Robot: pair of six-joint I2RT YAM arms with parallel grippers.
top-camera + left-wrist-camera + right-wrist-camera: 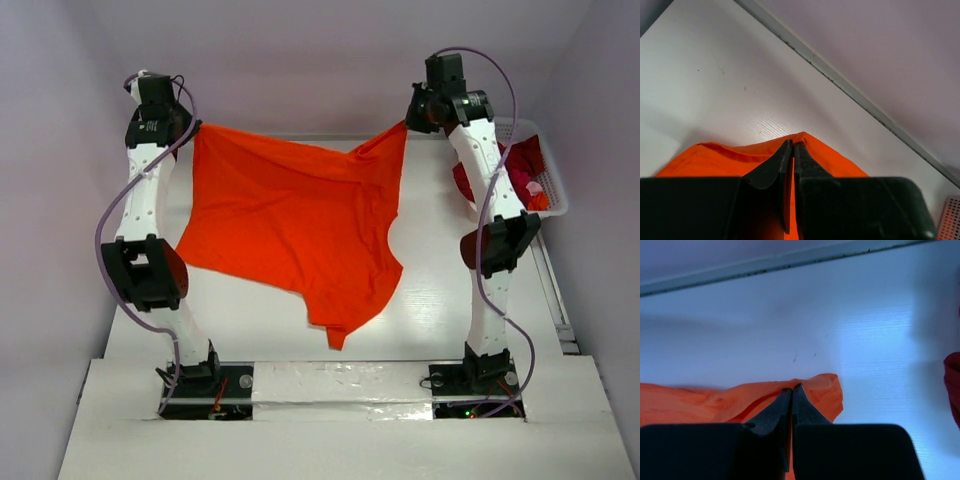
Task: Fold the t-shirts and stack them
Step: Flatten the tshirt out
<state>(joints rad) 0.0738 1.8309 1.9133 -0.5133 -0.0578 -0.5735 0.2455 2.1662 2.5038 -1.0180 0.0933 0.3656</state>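
Observation:
A bright orange t-shirt [300, 225] hangs stretched in the air between both arms, its lower part drooping toward the table's near side. My left gripper [197, 128] is shut on the shirt's far left corner; in the left wrist view the orange t-shirt [840, 162] is pinched at the left gripper [793, 144]. My right gripper [405, 124] is shut on the far right corner; in the right wrist view the orange t-shirt [822, 390] bunches around the right gripper [792, 387]. A dark red t-shirt [520, 165] lies in the basket at the right.
A white lattice basket [553, 190] sits at the table's right side, holding red, pink and orange cloth. Its corner [952, 217] shows in the left wrist view. The white table [250, 320] has a raised back edge [840, 80] against the wall.

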